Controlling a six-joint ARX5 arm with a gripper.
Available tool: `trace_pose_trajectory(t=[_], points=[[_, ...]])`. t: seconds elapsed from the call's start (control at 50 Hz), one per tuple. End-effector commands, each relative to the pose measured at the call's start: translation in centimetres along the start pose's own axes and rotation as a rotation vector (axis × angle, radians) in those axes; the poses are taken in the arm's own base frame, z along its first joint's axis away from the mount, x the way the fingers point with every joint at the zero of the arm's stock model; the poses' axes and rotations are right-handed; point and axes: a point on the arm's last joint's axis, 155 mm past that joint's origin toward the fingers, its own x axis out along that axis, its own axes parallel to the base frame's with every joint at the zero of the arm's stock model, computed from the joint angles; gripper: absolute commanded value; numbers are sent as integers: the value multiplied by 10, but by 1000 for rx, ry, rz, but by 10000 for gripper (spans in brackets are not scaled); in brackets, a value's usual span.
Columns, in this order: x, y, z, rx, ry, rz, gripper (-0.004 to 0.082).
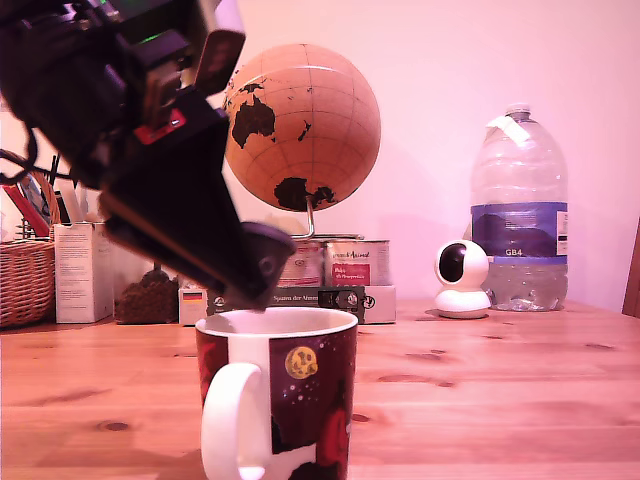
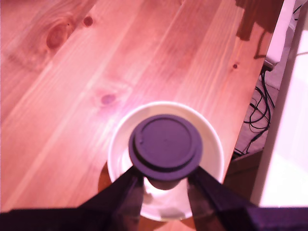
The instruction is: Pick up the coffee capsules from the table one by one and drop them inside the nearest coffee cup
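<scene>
The gripper (image 2: 165,185) hung directly over the coffee cup (image 2: 166,159), fingers clamped on a dark coffee capsule (image 2: 165,147) above its white mouth. A crooked release risked it striking the rim and rolling across the table (image 2: 72,96).

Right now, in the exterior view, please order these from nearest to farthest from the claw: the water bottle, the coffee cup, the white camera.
1. The coffee cup, directly below the claw.
2. The white camera, toward the exterior view's right, at the table's back.
3. The water bottle, farther right, just behind the camera.
</scene>
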Motion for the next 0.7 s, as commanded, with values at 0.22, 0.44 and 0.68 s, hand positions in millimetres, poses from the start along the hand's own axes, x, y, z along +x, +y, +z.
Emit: trace_pose_trajectory(t=[0.22,0.44,0.68], points=[[2,0,-2,4,5,-2,640],[2,0,2,10,-9,-1,562],[2,-1,11,25,-47,-7,44]])
